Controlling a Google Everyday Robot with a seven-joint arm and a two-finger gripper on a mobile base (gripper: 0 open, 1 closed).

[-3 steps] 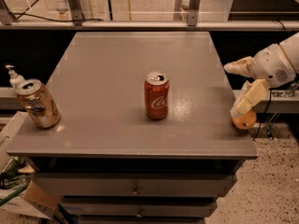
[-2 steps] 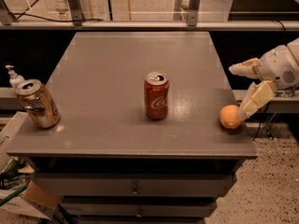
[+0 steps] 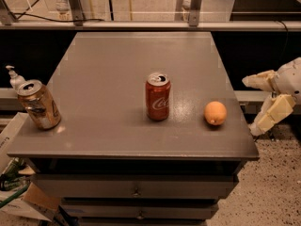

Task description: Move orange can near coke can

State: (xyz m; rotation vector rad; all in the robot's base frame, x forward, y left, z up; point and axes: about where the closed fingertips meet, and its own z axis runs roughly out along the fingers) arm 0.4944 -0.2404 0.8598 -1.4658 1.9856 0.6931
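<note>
End effector [image 3: 251, 105]: right of the coke can [image 3: 158, 97], out past the bench's right edge, roughly level with the bench top. The two pale fingers stand spread wide with nothing between them, so it carries nothing.

Orange can [image 3: 215, 113] (in fact a round orange fruit): rests on the bench [image 3: 117, 69] to the right of the coke can, between that can and the end effector. It is near the coke can, but a strip of bare top shows between them. It touches neither the can nor the fingers.

Coke can: upright, mid-width of the bench, toward the front half.

Other items: a dented gold-brown can [image 3: 39, 104] stands well to the left of the coke can, at the bench's left front. A pump bottle [image 3: 14, 76] stands behind it, further left again.

Judgement: placement looks largely made, and the fruit reads as near the coke can. If a tighter gap is wanted:
- Come in from the right of the coke can, low, with the fingers straddling the fruit's widest part.
- Close gently; a ball rolls from a glancing touch.
- Set it down fully before letting go.
- Keep the inner finger off the coke can, which would tip easily.
</note>
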